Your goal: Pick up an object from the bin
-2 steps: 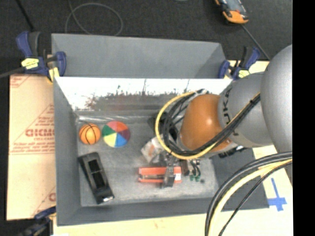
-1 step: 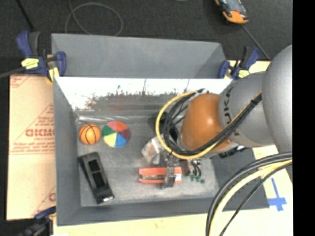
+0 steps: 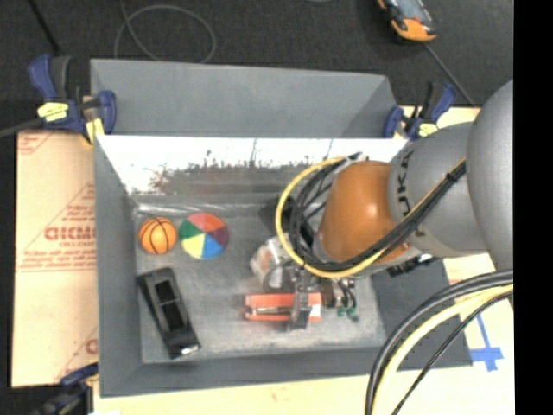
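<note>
The pincer [image 3: 301, 308] hangs over a flat orange-red block [image 3: 266, 307].

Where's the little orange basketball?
In the camera view, the small orange basketball lies left in the grey metal bin, beside the multicoloured ball and above the long black block.

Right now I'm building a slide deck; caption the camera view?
Gripper low over an orange-red object in the grey bin; small basketball, multicoloured ball, black block alongside.
</note>
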`<state>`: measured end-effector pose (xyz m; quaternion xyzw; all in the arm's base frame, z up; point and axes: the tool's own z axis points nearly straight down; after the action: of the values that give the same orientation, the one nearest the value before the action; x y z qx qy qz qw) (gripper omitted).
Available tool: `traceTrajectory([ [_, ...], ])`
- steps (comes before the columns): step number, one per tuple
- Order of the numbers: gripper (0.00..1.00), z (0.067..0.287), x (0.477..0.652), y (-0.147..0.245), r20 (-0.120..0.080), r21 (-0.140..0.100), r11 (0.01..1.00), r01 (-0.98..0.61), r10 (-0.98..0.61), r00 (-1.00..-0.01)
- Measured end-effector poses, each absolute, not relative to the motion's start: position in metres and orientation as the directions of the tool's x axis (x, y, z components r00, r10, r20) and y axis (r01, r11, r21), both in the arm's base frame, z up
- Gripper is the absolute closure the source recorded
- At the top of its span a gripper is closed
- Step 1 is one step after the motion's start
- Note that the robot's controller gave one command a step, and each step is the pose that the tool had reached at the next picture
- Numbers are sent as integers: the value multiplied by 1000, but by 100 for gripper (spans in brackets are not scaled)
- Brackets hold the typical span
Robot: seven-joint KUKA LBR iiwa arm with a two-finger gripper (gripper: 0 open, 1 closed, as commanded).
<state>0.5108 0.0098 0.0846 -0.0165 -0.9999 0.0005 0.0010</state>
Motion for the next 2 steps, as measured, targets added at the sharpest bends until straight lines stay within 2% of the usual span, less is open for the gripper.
traceTrajectory([
  [2,100,108,511,10,1,0,1000,32,32,-1000],
])
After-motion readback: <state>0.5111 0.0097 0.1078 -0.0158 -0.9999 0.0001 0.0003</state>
